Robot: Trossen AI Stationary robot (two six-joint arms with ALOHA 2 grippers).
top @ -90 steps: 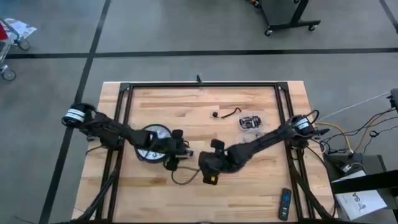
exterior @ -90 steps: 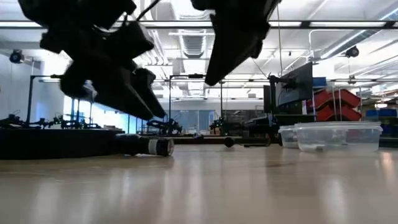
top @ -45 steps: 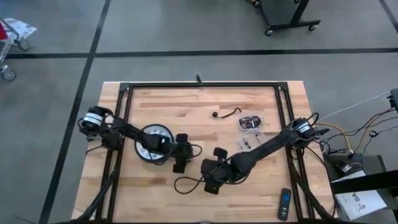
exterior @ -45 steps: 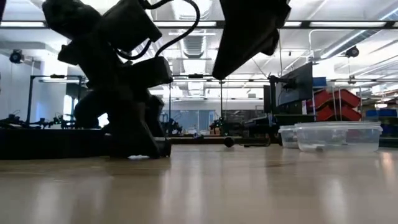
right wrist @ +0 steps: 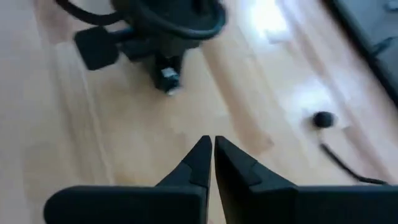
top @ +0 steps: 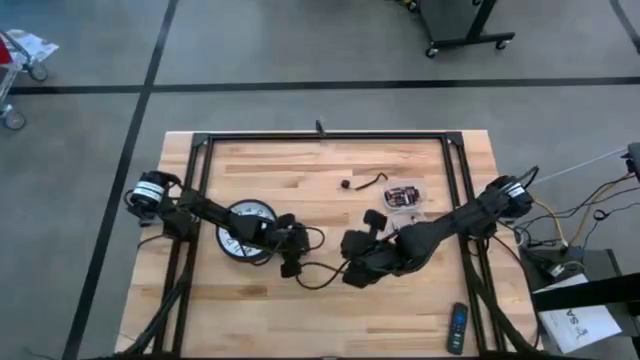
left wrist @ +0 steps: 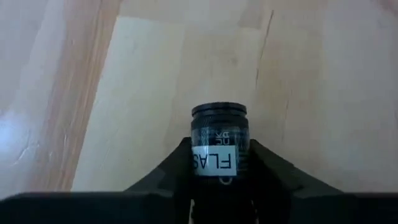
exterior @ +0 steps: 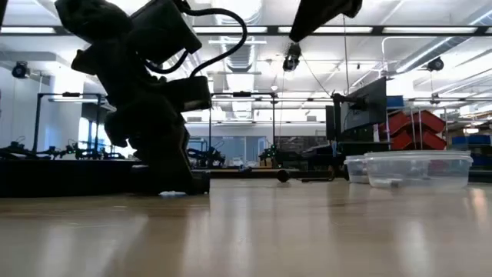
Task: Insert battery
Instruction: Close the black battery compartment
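Observation:
A black flashlight (left wrist: 219,121) with a white label lies on the wooden table (top: 330,165), left of its middle, with my left gripper (top: 290,263) shut on it. The right wrist view shows the flashlight (right wrist: 168,78) sticking out past that gripper's fingers. The low view has the left gripper (exterior: 165,158) down at table level. My right gripper (top: 352,275) hangs above the table just right of the left one, shut with nothing in it (right wrist: 209,146), pointing toward the flashlight. No battery shows in any view. My left gripper pinches the flashlight's body (left wrist: 194,163) between its two fingers, one on each side. The fingers lie along the flashlight, and its ringed end (left wrist: 219,112) sticks out past the fingertips. The fingers come slanting down from the table's left. The flashlight's end (exterior: 201,182) rests on the table.
A round wall clock (top: 245,228) lies just left of the left gripper. A clear plastic box (top: 403,197) with small parts, a black cord (top: 365,182) and a small black ball (right wrist: 322,119) lie farther back. A remote control (top: 457,328) lies at the near right.
My left gripper has come down from above the table onto the lying flashlight and has stayed there, shifting a little toward the right edge. My right gripper has risen, almost out of the low view, and drawn back a little toward the table's right and far edges.

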